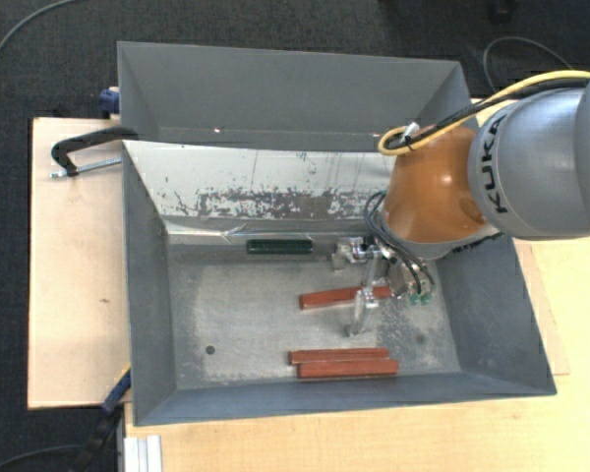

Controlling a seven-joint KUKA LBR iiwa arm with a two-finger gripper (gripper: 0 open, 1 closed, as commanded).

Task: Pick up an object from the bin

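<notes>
My gripper (362,308) hangs low over the right half of the bin floor, its metal fingers pointing down. A thin reddish-brown bar (326,300) lies flat just left of the fingers, and its right end reaches in among them. A longer reddish-brown block (343,364) lies flat near the bin's front wall, below the gripper and apart from it. A dark green oblong piece (279,247) rests by the back wall, up and to the left of the gripper.
The arm with its orange cover enters from the right above the bin's right wall. A small dark spot marks the floor at the front left. Bare grey floor spreads across the left half of the bin.
</notes>
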